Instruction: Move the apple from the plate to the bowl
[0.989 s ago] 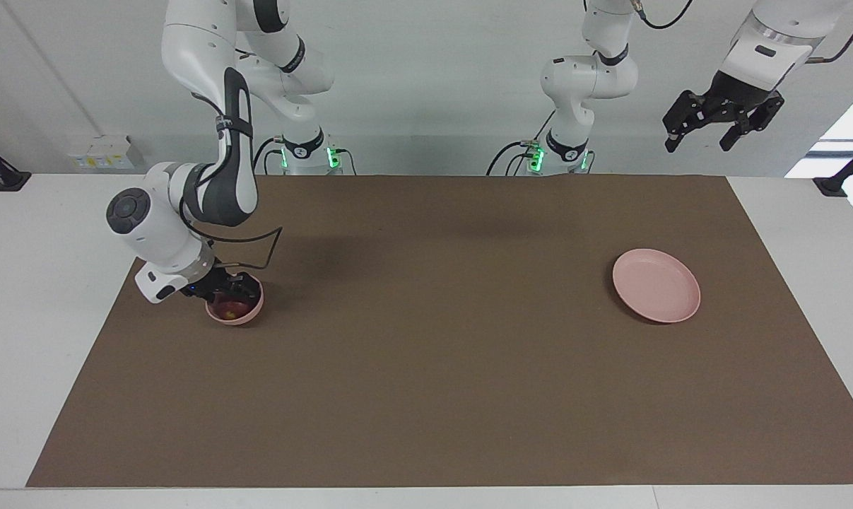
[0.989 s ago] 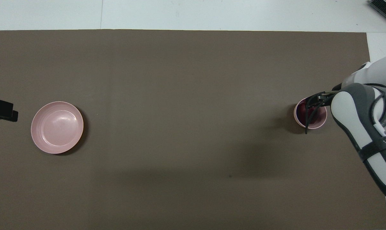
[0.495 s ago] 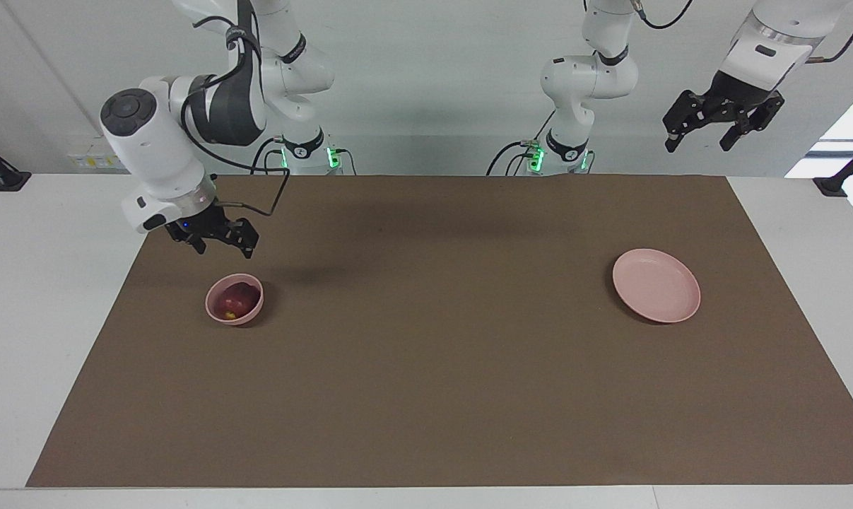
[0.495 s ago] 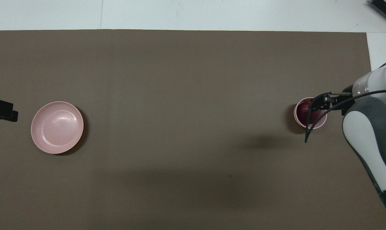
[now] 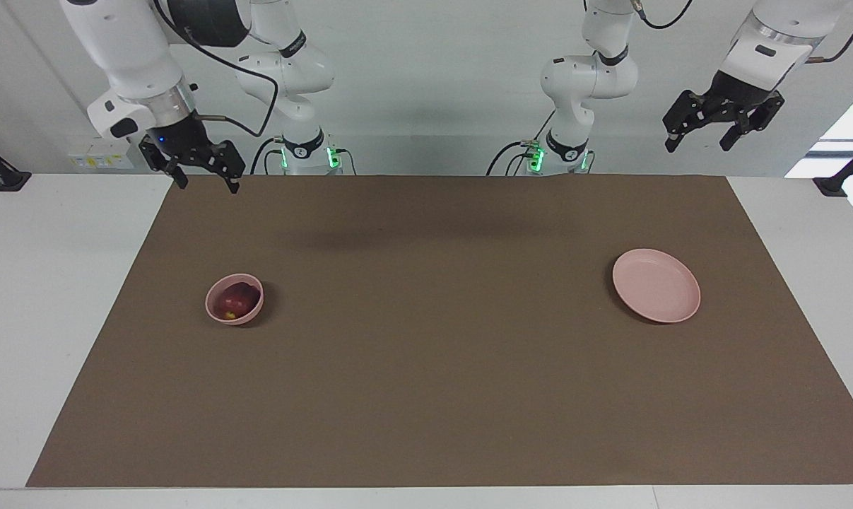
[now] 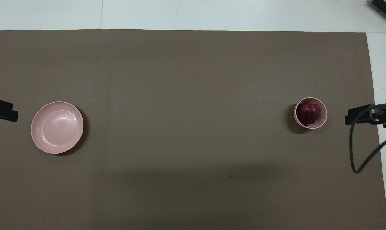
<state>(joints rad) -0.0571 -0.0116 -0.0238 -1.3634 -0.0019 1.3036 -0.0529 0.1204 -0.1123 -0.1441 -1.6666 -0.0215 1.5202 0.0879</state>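
Right hand [image 5: 201,173] raised, fingers apart, left hand [image 5: 723,131] likewise, apple [image 5: 240,295] in bowl [image 5: 218,311]

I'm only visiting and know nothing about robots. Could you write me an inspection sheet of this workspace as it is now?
Surface: brown mat on a white table.
Job's things: small dark red apple lies in the small deep pink bowl; flat pale pink plate is bare, toward the left arm's end.
Clutter: nothing seen.
Grippers: right gripper open, raised over the mat's edge; left gripper open, raised, waiting.
Cables: black cable hangs from the right gripper.
Surroundings: white wall.
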